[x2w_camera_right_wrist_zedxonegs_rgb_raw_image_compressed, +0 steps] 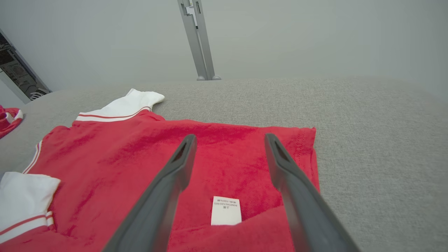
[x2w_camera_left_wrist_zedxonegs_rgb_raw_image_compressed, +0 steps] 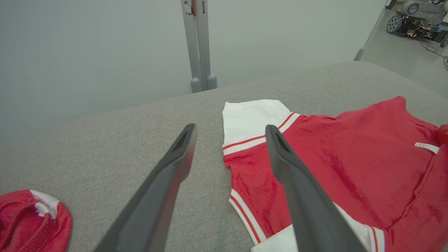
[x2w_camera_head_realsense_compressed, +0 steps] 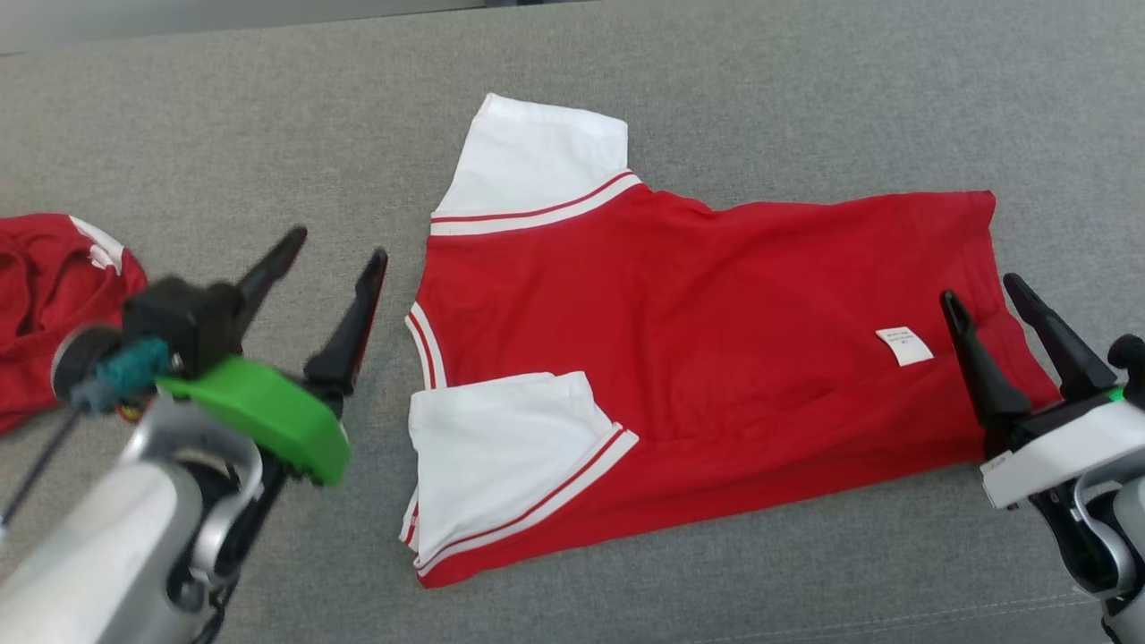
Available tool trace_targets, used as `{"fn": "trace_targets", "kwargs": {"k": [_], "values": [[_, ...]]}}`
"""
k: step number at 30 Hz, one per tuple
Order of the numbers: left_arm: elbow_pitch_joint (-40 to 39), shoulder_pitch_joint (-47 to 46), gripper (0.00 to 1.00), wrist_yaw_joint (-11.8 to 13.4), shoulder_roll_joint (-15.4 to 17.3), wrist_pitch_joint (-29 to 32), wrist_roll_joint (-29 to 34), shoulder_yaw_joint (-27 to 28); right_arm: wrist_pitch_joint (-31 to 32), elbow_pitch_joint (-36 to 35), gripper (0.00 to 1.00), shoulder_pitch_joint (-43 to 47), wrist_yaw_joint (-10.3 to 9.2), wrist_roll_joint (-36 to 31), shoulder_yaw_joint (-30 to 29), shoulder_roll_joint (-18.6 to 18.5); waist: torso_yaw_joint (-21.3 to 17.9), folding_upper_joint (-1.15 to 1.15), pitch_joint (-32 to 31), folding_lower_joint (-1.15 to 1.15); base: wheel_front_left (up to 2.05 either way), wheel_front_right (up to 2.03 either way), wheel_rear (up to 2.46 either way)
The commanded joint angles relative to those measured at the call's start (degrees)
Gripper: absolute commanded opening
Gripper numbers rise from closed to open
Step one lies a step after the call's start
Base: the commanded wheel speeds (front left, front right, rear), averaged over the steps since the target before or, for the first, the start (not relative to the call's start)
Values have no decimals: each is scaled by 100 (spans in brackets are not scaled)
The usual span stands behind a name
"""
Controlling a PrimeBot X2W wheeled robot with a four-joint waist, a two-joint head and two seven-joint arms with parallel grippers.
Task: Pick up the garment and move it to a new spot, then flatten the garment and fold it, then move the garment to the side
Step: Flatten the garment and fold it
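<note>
A: Where is the garment?

B: The red garment (x2w_camera_head_realsense_compressed: 698,358) lies flat on the grey upholstered surface (x2w_camera_head_realsense_compressed: 224,134), collar end toward the robot's left and hem toward its right. I judge it to be doubled over. 1 white sleeve (x2w_camera_head_realsense_compressed: 537,161) sticks out past the garment's far edge. The other sleeve (x2w_camera_head_realsense_compressed: 501,447) is folded on top at its near collar corner.

A: And the end effectors?

B: Both have their fingers spread wide and hold nothing. The left end effector (x2w_camera_head_realsense_compressed: 340,244) hangs just off the garment's collar end, over bare surface. The right end effector (x2w_camera_head_realsense_compressed: 980,291) sits above the garment's hem, beside the white care label (x2w_camera_head_realsense_compressed: 903,346).

A: What could go wrong from here?

B: I see 3 risks. If either side pinches only the top layer, lifting would peel the layers apart and undo the fold. The sleeve lying on top is loose, so a quick or uneven pull from 1 end could slide it off or bunch it. The surface also looks soft, so fingers pressed too deep might catch the upholstery along with the cloth.

A: Anything near the garment to watch?

B: A second red garment (x2w_camera_head_realsense_compressed: 54,295) lies well off the collar end. Carrying this garment that way could drag it across the other one.
</note>
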Motion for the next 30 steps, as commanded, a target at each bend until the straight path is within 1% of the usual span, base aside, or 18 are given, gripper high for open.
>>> {"fn": "trace_targets", "kwargs": {"k": [1, 5, 10, 14, 18, 22, 30], "values": [[117, -408, 100, -121, 20, 153, -39, 47, -15, -23, 100, -159, -10, -53, 31, 33, -40, 0, 297, 0, 0, 0, 0], [599, -1535, 100, -553, -8, 774, -218, 39, -15, -68, 100, -448, -10, -132, 106, 114, -167, 0, 702, 0, 0, 0, 0], [1322, -2817, 100, -1043, -143, 1560, -385, -70, -15, -148, 100, -662, -10, -159, 64, 173, -397, 0, 1181, 0, 0, 0, 0], [1941, -3606, 100, -1309, -219, 2133, -550, -196, -15, -242, 100, -774, -10, -131, -20, 248, -633, 0, 1520, 0, 0, 0, 0], [2447, -4193, 100, -1453, -262, 2638, -655, -404, -15, -300, 100, -852, -10, -139, -113, 316, -825, 0, 1769, 0, 0, 0, 0], [2790, -4571, 100, -1509, -222, 2920, -686, -576, -15, -381, 100, -881, -10, -138, -161, 418, -997, 0, 1975, 0, 0, 0, 0], [3251, -4944, 100, -1550, -144, 3116, -621, -940, -15, -458, 100, -917, -10, -113, -243, 531, -1204, 0, 2201, 0, 0, 0, 0]]}}
